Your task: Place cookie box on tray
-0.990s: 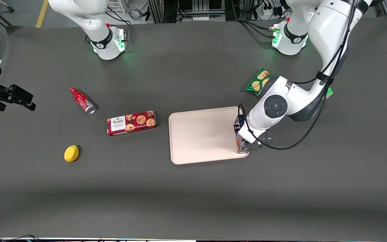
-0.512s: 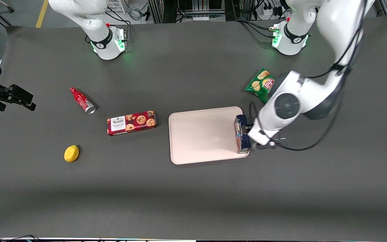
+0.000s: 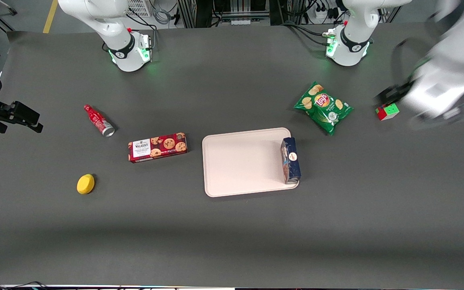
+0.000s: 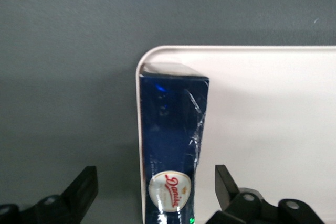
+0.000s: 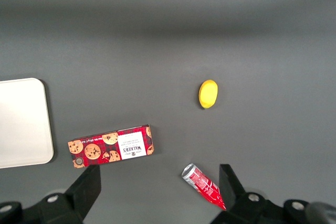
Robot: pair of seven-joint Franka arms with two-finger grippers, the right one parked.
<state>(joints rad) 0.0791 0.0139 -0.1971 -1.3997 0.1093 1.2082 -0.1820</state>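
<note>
The cookie box rests on the tray in the middle of the front view. It lies along the tray's rim at the working arm's end, and one end reaches the corner nearer the camera. Its round logo faces up.

In the wrist view the end effector is spread wide, with one black finger on each side of the box and neither touching it. In the front view the working arm is a blur at the frame's edge, toward its own end of the desk. The dark shape at its tip, just beside a small red-and-green cube, is probably the end effector, well apart from the tray.

A green chip bag lies above the tray in the frame, between the tray and the cube. Toward the parked arm's end lie a red box, a red bottle and a yellow lump.
</note>
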